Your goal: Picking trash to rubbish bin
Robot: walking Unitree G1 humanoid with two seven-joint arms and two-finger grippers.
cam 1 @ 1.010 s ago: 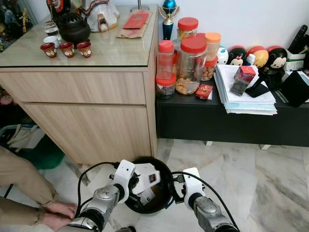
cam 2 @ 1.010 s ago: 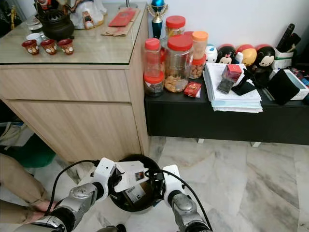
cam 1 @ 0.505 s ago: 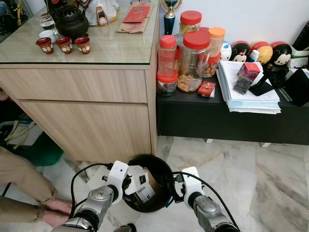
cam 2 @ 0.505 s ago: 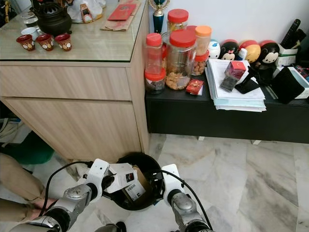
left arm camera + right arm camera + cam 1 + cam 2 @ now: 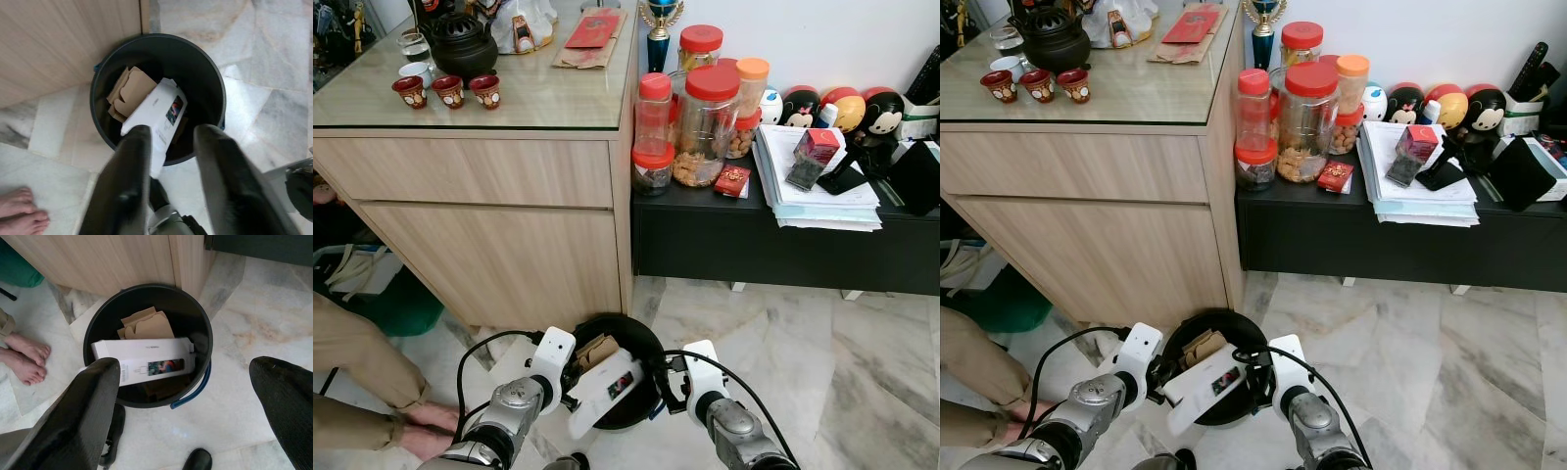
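A black round rubbish bin [image 5: 648,340] stands on the marble floor at the corner of the wooden cabinet. A long white box [image 5: 605,390] lies tilted across the bin, its near end poking over the rim, on top of brown cardboard pieces [image 5: 132,90]. My left gripper [image 5: 570,378] hovers at the bin's near-left rim, fingers [image 5: 128,186] apart above the box [image 5: 154,112] and not touching it. My right gripper [image 5: 666,382] hangs over the near-right rim, fingers [image 5: 93,406] wide open and empty, looking down on the box [image 5: 146,357] and bin [image 5: 205,328].
A person crouches at the left, with bare feet [image 5: 24,357] close to the bin. The cabinet [image 5: 489,225] carries a tea set. A low black shelf [image 5: 783,245] holds jars [image 5: 705,108] and papers. Open floor [image 5: 862,372] lies to the right.
The white box has left my left gripper and dropped lower, now lying across the bin with one end over the rim. Both arms have stayed beside the bin.
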